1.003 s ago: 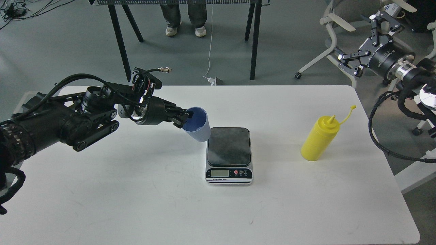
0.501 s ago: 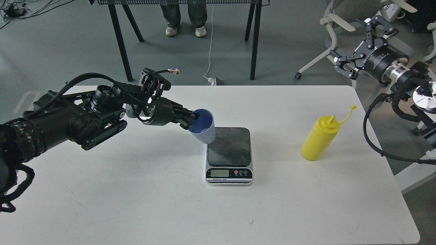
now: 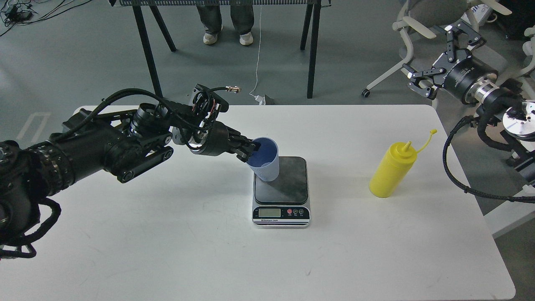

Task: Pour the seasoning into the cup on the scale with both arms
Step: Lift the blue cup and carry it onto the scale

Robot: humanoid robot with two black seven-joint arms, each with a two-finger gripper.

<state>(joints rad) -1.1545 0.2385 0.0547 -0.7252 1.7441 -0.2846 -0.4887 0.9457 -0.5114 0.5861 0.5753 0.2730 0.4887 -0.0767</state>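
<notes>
Cup (image 3: 266, 162): light blue outside, fine vertical ribs; darker blue inside.
Scale (image 3: 281, 190): dark grey platform with pale smudges; silver-black front; grey-green LCD; one red and two black buttons.
Seasoning bottle (image 3: 392, 169): plain yellow all over, nozzle and cap strap included.
Table (image 3: 167, 251): white, faint grey scuffs.
Left arm (image 3: 104, 146): black, with silver joint rings, black cables and red wiring near the wrist.
Right arm (image 3: 480, 81): black, with a silver ring.
Floor (image 3: 355, 42): grey-green.

Left pincer (image 3: 250, 150) grips cup (image 3: 264, 159) over scale (image 3: 281, 190) — bottle (image 3: 392, 169) apart
</notes>
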